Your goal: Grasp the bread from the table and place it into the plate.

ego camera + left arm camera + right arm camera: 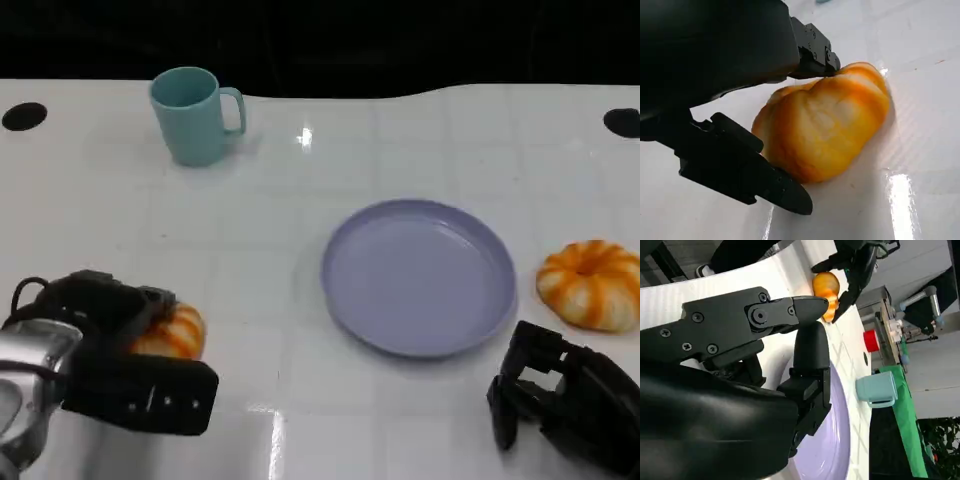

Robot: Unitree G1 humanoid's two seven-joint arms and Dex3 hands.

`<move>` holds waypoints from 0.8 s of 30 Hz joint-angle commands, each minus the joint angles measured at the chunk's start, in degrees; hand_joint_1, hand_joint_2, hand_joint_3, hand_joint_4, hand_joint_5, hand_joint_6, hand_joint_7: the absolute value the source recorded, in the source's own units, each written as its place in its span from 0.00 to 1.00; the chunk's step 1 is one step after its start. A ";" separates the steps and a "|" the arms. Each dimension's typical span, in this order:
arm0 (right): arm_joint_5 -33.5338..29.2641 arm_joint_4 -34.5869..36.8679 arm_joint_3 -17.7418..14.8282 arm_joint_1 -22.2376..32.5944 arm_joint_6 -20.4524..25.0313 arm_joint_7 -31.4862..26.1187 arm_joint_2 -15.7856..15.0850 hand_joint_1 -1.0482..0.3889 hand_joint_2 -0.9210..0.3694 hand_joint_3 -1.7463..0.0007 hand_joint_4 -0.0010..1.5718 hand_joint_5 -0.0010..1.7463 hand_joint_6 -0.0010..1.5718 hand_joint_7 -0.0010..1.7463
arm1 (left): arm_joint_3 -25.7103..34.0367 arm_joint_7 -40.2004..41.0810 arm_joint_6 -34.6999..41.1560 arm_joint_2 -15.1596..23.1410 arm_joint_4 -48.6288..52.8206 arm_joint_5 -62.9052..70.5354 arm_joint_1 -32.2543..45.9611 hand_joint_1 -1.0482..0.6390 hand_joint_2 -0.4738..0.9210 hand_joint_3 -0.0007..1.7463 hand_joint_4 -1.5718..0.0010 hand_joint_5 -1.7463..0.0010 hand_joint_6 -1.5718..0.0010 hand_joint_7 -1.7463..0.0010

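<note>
An orange-and-white bread [172, 335] lies on the white table at the lower left. My left hand [110, 355] is open around it. In the left wrist view one finger [812, 52] touches the bread's [825, 125] far side and another finger [750, 170] is beside its near side, while the bread rests on the table. The lilac plate [418, 275] sits at the centre, with nothing on it. My right hand [560, 400] rests near the table's front right, fingers closed and holding nothing. The right wrist view shows that hand [740, 390], the plate [835, 440], and farther off the left hand [855, 265] around the bread [824, 285].
A second orange bread [592, 283] lies right of the plate, just beyond my right hand. A teal mug [195, 113] stands at the back left. Black holes [24, 116] mark the table's far corners. Bare table lies between the left hand and the plate.
</note>
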 commanded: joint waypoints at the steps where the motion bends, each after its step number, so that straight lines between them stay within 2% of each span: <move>1: -0.90 -0.45 0.28 0.75 0.50 -0.75 -1.13 0.29 0.00 0.89 0.46 1.00 0.40 0.91 | -2.76 3.49 -0.59 0.06 7.24 -0.92 -2.46 0.26 0.86 0.01 0.94 0.89 0.84 0.99; 3: -1.07 -0.87 0.44 0.94 0.71 -1.03 -1.24 0.29 0.00 0.89 0.46 1.00 0.41 0.91 | -2.92 6.95 -1.96 -0.21 9.10 -2.24 -2.65 0.32 0.89 0.02 0.88 0.88 0.80 0.98; 5: -1.22 -1.30 0.58 1.11 0.95 -1.20 -1.34 0.29 0.00 0.88 0.46 1.00 0.41 0.90 | -2.30 10.27 -3.73 -0.35 10.07 -4.52 -2.34 0.39 0.92 0.03 0.77 0.87 0.70 0.97; 7: -1.37 -1.55 0.58 1.20 1.08 -1.27 -1.35 0.29 0.00 0.88 0.46 1.00 0.41 0.90 | -2.65 11.73 -4.46 -0.19 10.83 -5.72 -2.51 0.40 0.92 0.03 0.73 0.87 0.67 0.98; 8: -1.29 -1.69 0.48 1.25 1.15 -1.23 -1.34 0.29 0.00 0.88 0.46 1.00 0.41 0.90 | -1.99 16.88 -6.92 -0.05 11.54 -6.68 -1.75 0.42 0.93 0.05 0.65 0.84 0.60 0.95; 9: -1.32 -1.81 0.41 1.32 1.04 -1.28 -1.37 0.29 0.00 0.89 0.46 1.00 0.41 0.90 | -1.34 22.34 -9.58 -0.05 12.80 -7.60 -1.18 0.44 0.94 0.08 0.50 0.76 0.46 0.94; 10: -1.34 -1.91 0.36 1.37 0.96 -1.32 -1.40 0.29 0.00 0.89 0.46 1.00 0.41 0.90 | -1.03 26.43 -11.59 -0.03 13.98 -8.29 -0.89 0.47 0.87 0.25 0.44 0.48 0.29 0.88; 11: -1.42 -1.89 0.32 1.39 0.72 -1.45 -1.41 0.29 0.00 0.89 0.46 1.00 0.41 0.90 | -0.98 31.23 -13.09 -0.20 15.40 -8.37 -0.77 0.48 0.78 0.41 0.44 0.31 0.24 0.82; 12: -1.39 -1.76 0.24 1.35 0.58 -1.42 -1.39 0.29 0.00 0.89 0.46 1.00 0.41 0.91 | -1.16 34.26 -13.88 -0.34 16.58 -8.27 -0.95 0.49 0.72 0.55 0.47 0.16 0.30 0.59; 13: -1.25 -1.50 0.12 1.24 0.44 -1.20 -1.37 0.29 0.00 0.89 0.46 1.00 0.41 0.91 | -1.37 37.03 -14.46 -0.46 17.46 -8.08 -1.14 0.49 0.69 0.63 0.48 0.08 0.37 0.39; 14: -1.28 -1.40 0.09 1.21 0.27 -1.20 -1.39 0.29 0.00 0.88 0.46 1.00 0.41 0.91 | -1.55 39.91 -15.00 -0.58 18.24 -7.84 -1.33 0.50 0.66 0.68 0.50 0.03 0.46 0.20; 15: -1.33 -1.35 0.06 1.20 0.18 -1.19 -1.40 0.29 0.00 0.88 0.46 1.00 0.40 0.91 | -1.79 41.76 -15.43 -0.64 18.92 -7.72 -1.58 0.51 0.65 0.70 0.50 0.02 0.50 0.10; 17: -1.39 -1.25 0.02 1.18 0.02 -1.18 -1.42 0.29 0.00 0.88 0.45 1.00 0.40 0.91 | -2.27 44.22 -16.01 -0.73 20.05 -7.68 -2.00 0.52 0.63 0.71 0.51 0.00 0.55 0.02; 19: -1.18 -1.04 -0.11 1.05 0.04 -0.89 -1.35 0.29 0.00 0.88 0.45 1.00 0.40 0.91 | -2.09 47.97 -16.40 -1.24 20.03 -7.91 -1.86 0.52 0.63 0.72 0.51 0.00 0.55 0.01; 21: -0.84 -0.64 -0.35 0.81 0.18 -0.46 -1.24 0.30 0.00 0.87 0.46 1.00 0.40 0.92 | -1.61 51.10 -15.94 -1.82 18.24 -8.13 -1.36 0.51 0.58 0.81 0.49 0.00 0.55 0.00; 24: -0.47 -0.07 -0.72 0.56 0.32 0.14 -1.07 0.31 0.00 0.87 0.47 1.00 0.41 0.92 | -1.95 50.37 -14.31 -1.68 15.41 -7.82 -1.41 0.50 0.58 0.84 0.49 0.00 0.55 0.00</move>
